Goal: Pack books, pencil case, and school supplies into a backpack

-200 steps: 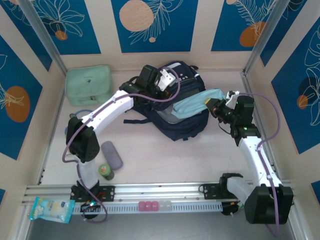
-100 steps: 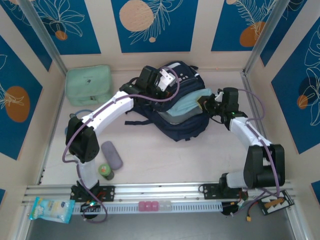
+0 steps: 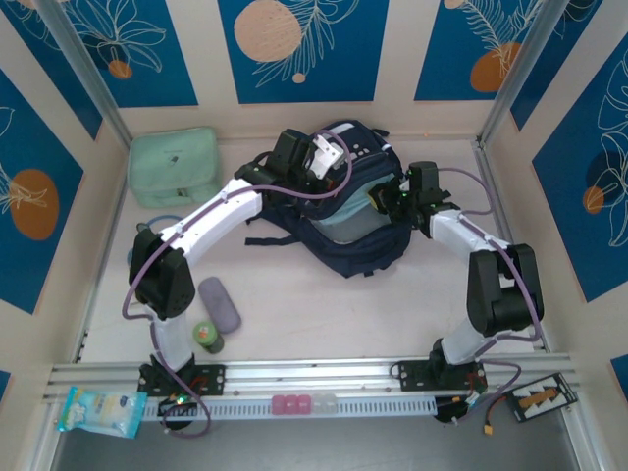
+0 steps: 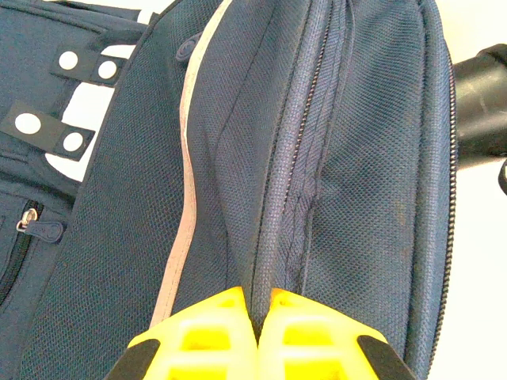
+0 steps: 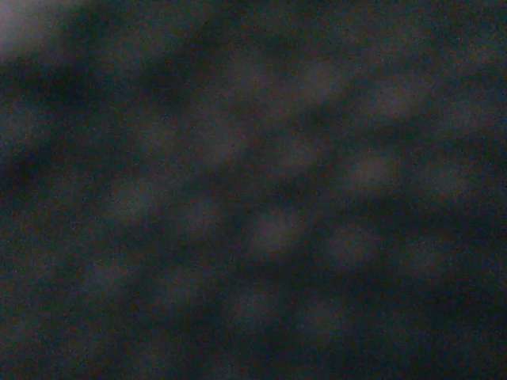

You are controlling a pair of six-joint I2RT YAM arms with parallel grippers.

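With the left gripper (image 4: 257,305) clamped on the far opening edge of the backpack (image 3: 363,250) and the right gripper (image 3: 385,199) closed on the light-blue book (image 3: 343,211) lying partly in its mouth, we should hold that edge high and slide the book leftward, flat, before letting go.

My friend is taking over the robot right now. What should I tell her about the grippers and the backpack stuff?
Left gripper: shut, pinching the edge of the backpack by its opening.
Right gripper: shut, apparently on the light-blue book, at the backpack's mouth.
Light-blue book: mostly inside the backpack.
School supplies: lying on the table near the left arm's base.
Done: light-blue book nearly packed.
Left: let go of it, then pack the pencil case and school supplies.
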